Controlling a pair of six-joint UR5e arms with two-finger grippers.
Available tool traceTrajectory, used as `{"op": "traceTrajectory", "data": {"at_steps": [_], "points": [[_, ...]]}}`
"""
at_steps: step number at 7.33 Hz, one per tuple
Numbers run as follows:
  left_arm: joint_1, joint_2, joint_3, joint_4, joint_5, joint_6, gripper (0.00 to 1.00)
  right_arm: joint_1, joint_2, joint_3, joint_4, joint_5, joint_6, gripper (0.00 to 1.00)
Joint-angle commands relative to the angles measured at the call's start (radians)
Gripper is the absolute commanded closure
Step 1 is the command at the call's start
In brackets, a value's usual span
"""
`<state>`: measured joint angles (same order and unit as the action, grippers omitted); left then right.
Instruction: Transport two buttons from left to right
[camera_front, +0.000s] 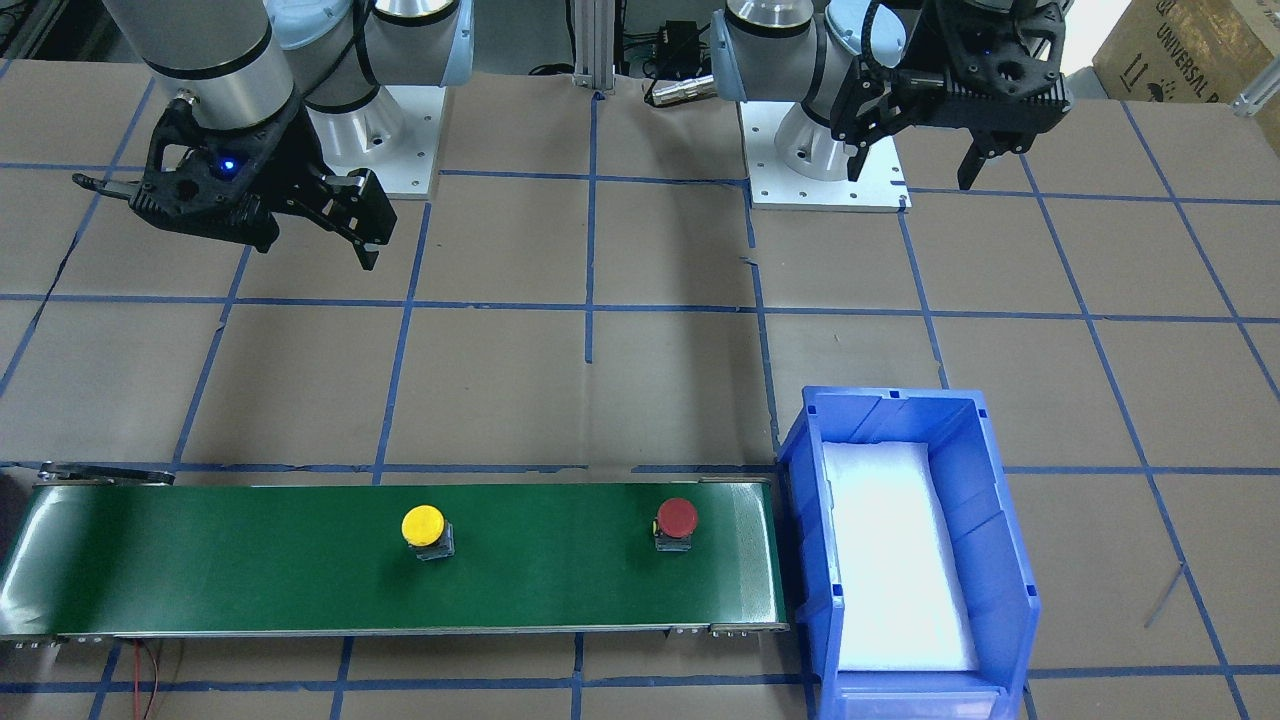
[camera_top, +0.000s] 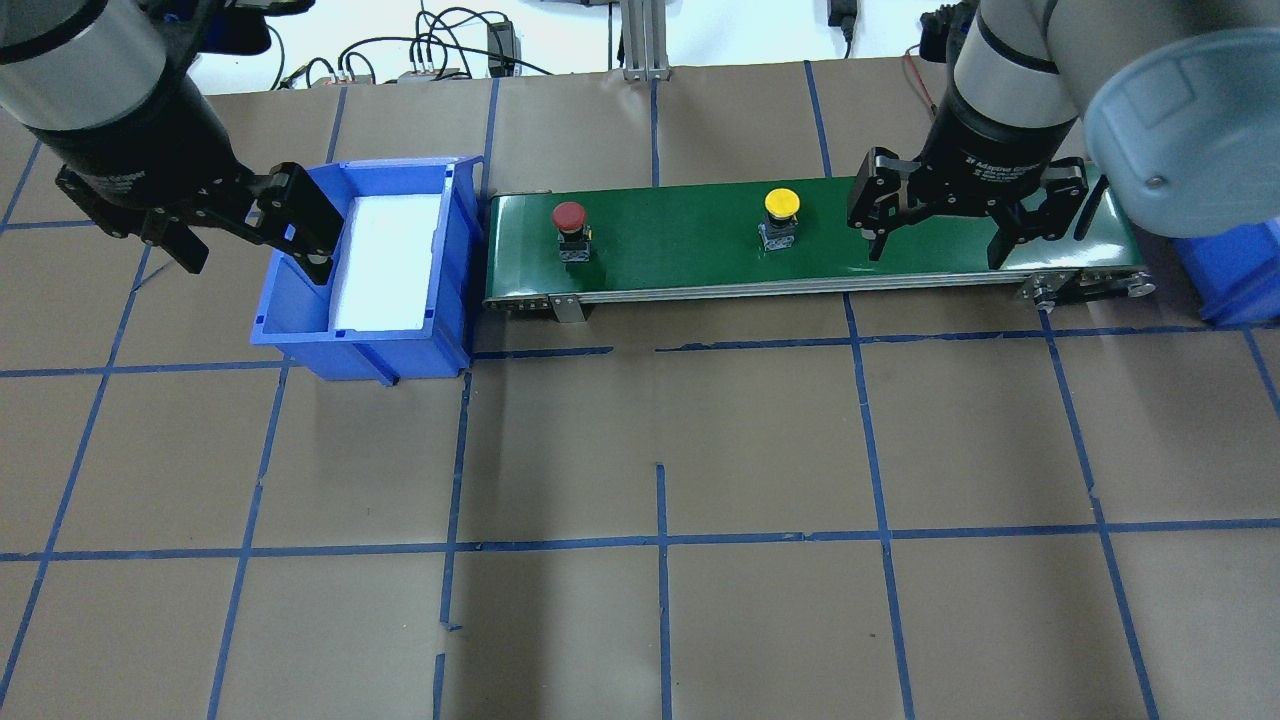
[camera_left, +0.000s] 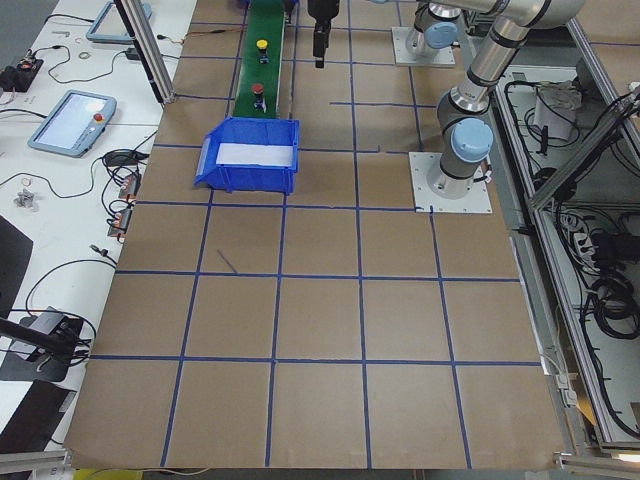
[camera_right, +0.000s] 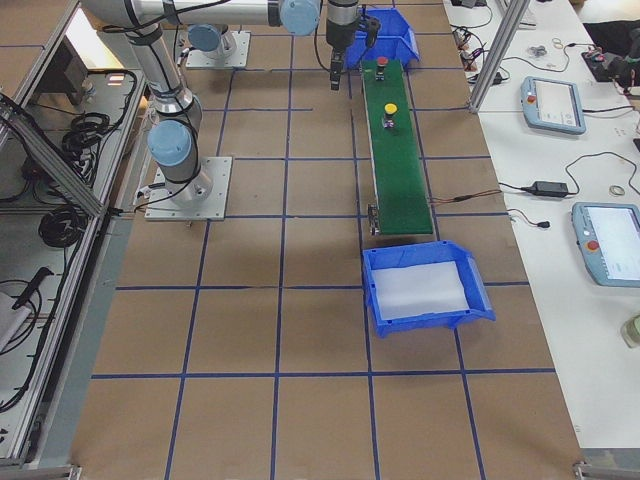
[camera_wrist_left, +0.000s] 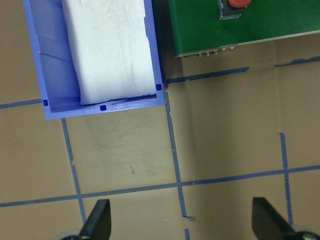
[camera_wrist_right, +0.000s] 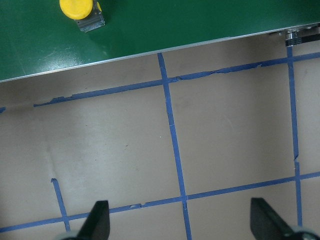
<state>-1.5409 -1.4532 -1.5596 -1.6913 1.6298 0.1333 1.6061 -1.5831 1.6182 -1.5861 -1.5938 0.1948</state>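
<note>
Two buttons stand upright on the green conveyor belt (camera_top: 690, 250), well apart from each other, with neither pincer touching them. The yellow button (camera_top: 782, 203) sits near the belt's middle, ahead of the right pincer (camera_top: 936, 255) and off to its left. In the right wrist view it (camera_wrist_right: 76, 8) lies beyond the belt's metal edge, past the left finger. The red button (camera_top: 569, 215) stands close to the belt's left end, ahead of the left pincer (camera_top: 255, 262) and off to its right.

Both pincers hang above the table (camera_top: 660, 420) on the robot's side of the belt, fingers spread wide and holding nothing. Between the fingers of each, the wrist views show brown table surface crossed by blue tape lines (camera_wrist_left: 175, 150).

A blue bin (camera_wrist_left: 100, 107) with a white liner lies just ahead of the left pincer, its near rim facing the fingers and its side wall just beside the belt's end. A second blue bin (camera_right: 480, 300) sits just off the belt's far end, out to the right of the right pincer.
</note>
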Motion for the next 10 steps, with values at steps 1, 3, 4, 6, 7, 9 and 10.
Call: {"op": "traceTrajectory", "data": {"at_steps": [1,3,4,6,7,9,10], "points": [[0.004,0.008,-0.039,0.045,0.002,-0.034,0.0,0.0,0.0,-0.001,0.0,-0.002,0.0,0.0],[0.004,0.008,-0.046,0.044,-0.005,-0.034,0.0,0.0,0.0,0.0,0.0,0.0,0.0,0.0],[0.004,0.008,-0.048,0.044,-0.004,-0.037,0.0,0.0,0.0,0.0,0.0,0.0,0.0,0.0],[0.004,0.008,-0.05,0.044,-0.002,-0.037,0.0,0.0,0.0,0.0,0.0,0.0,0.0,0.0],[0.004,0.008,-0.05,0.044,-0.002,-0.038,0.0,0.0,0.0,-0.001,0.003,0.0,0.0,0.0],[0.002,0.001,-0.056,0.045,-0.022,-0.056,0.0,0.0,0.0,-0.001,0.005,0.003,0.0,0.0],[0.001,-0.016,-0.054,0.059,-0.08,-0.134,0.01,0.0,0.002,0.0,0.005,0.005,0.0,0.0]]}}
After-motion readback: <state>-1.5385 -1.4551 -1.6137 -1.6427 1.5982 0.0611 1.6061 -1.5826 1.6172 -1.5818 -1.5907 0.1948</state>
